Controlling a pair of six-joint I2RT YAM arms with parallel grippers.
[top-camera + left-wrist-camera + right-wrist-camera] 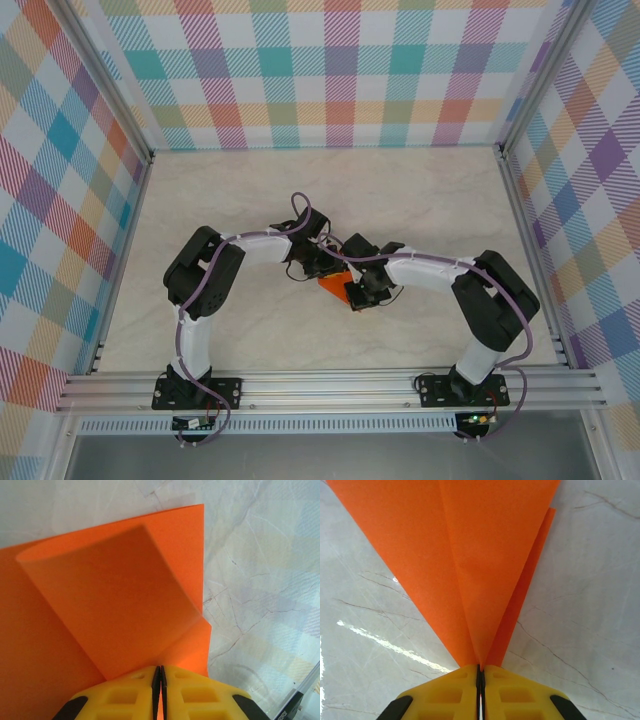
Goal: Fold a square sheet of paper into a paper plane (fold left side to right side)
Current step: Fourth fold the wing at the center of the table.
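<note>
Both arms [255, 243] meet over the middle of the desk [400, 200]. The left end effector [159, 676] is pinched tight on an edge of the square sheet of paper [100, 620], curling it over, and the right end effector [480, 672] is clamped on a pointed corner, I guess to steady the fold. Main obstacle looks like the arms crowding each other; the plaid walls [340, 80] sit well apart.

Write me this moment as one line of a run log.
stage: mid-fold | left gripper: shut on orange paper, flap curled over | right gripper: shut on its creased narrow end | place: mid table
</note>
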